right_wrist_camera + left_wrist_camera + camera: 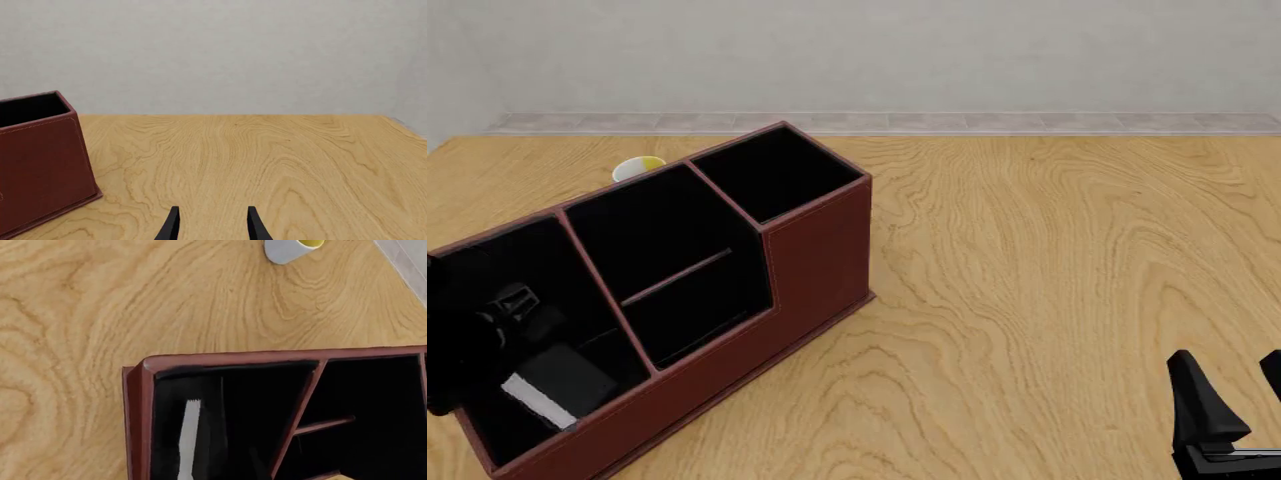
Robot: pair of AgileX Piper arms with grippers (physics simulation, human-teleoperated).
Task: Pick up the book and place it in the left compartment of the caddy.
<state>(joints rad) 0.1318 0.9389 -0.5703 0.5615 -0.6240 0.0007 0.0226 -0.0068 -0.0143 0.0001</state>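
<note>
Four sections make up the caddy point(734, 330), which sits angled toward the table's point(1041, 260) near-left corner. The book point(561, 385) lies inside the left compartment point(481, 290), white page edge showing; the left gripper point(501, 320) reaches into that same section, and whether its jaws are parted cannot be told. Near the front-right corner the right gripper point(211, 222) hovers low, fingers spread, holding nothing. One small white-and-yellow cup point(637, 168) sits behind the caddy.
</note>
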